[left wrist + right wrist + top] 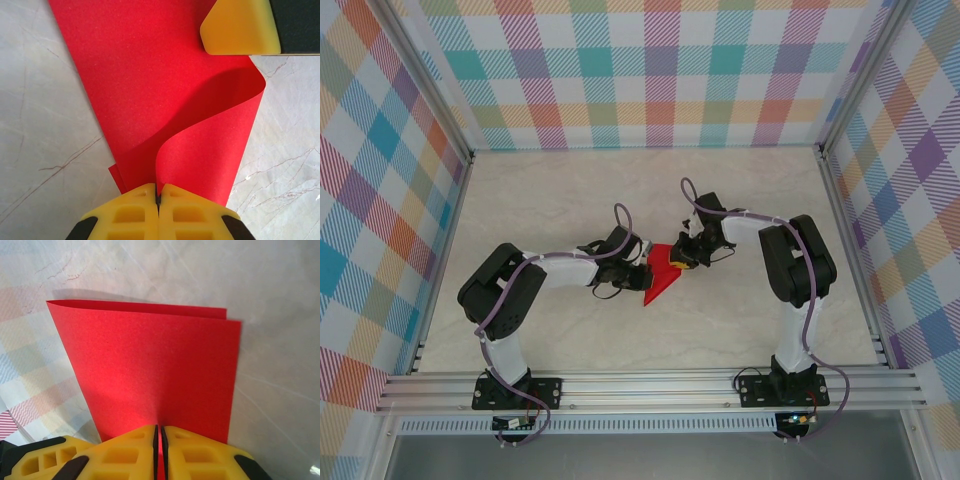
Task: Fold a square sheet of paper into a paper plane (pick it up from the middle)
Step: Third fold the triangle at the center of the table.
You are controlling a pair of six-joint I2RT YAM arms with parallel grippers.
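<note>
The square sheet of paper (pixel 661 276), folded over on itself, is held between the two grippers near the middle of the table (pixel 560 200). The left gripper (pixel 157 190) has its jaws pressed together on one edge, and from there a loose red layer curls up and bows to the right. The right gripper (pixel 159 430) nips the opposite edge between nearly touching jaws. Beyond it the sheet stretches away, with two layers showing along its far edge.

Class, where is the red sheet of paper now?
Top view: the red sheet of paper is at the middle of the table, gripped by the left gripper on its left and the right gripper on its right.
</note>
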